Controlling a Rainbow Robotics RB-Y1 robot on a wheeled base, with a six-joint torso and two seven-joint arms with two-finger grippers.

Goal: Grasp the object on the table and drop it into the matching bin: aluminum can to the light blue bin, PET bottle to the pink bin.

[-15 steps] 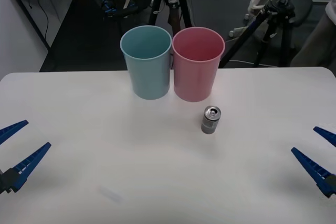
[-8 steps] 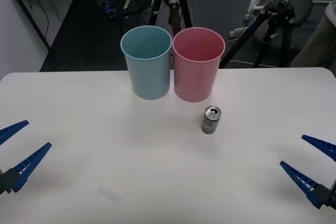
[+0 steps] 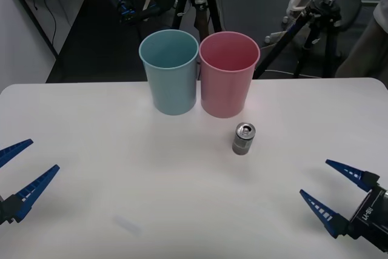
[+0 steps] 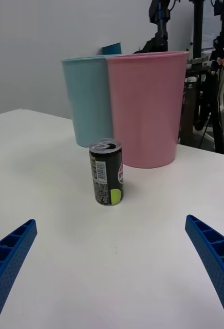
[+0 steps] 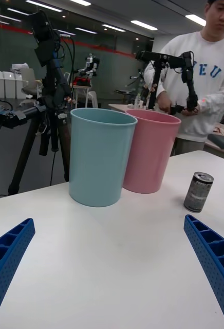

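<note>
Behind white table (image 3: pixel 91 125), black tripods (image 3: pixel 315 22) stand.

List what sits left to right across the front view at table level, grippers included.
left gripper → light blue bin → pink bin → aluminum can → right gripper. Both grippers are open over the table; the can stands upright in front of the pink bin.
</note>
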